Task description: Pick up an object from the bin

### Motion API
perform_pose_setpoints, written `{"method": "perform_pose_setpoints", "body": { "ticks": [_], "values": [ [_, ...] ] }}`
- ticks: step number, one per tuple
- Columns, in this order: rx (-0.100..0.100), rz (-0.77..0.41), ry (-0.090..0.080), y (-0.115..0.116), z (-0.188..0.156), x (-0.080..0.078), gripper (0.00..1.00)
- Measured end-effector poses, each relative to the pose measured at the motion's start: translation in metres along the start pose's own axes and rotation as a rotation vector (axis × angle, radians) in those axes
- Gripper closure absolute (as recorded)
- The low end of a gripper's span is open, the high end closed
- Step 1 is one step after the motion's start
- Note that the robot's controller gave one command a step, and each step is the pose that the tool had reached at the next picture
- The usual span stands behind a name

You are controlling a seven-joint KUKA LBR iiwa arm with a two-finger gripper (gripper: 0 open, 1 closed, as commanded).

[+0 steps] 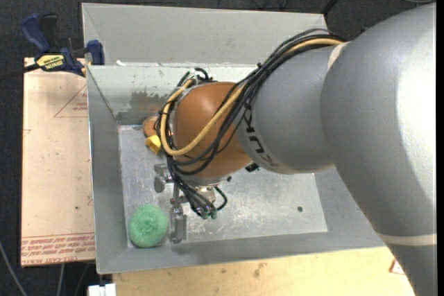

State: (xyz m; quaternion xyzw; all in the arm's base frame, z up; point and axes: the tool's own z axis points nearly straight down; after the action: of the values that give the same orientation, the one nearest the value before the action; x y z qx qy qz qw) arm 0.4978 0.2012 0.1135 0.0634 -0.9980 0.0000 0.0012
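Observation:
My gripper (177, 227) reaches down to the bin floor near the front left corner, below the orange cover on the wrist. Right beside it on the left lies a green, fuzzy round ball (147, 225), close to or touching the gripper's tip; nothing shows the ball as held. Farther back along the left side, a yellow and orange thing (151, 136) peeks out from behind the cover, most of it hidden.
The arm and its orange cover with looped cables hang over the middle and right of the bin. The bin's left wall and front wall stand close to the green ball. Bare floor shows at the front right.

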Motion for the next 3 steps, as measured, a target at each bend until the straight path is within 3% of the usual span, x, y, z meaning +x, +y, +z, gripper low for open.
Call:
{"method": "perform_pose_setpoints", "body": {
  "ticks": [1,2,3],
  "values": [
    [0.000,-0.057,0.000,0.002,0.009,0.003,0.00],
    [-0.002,0.065,-0.002,0.002,0.029,0.006,0.00],
    [-0.001,-0.145,-0.003,0.043,0.044,-0.006,1.00]
  ]
}}
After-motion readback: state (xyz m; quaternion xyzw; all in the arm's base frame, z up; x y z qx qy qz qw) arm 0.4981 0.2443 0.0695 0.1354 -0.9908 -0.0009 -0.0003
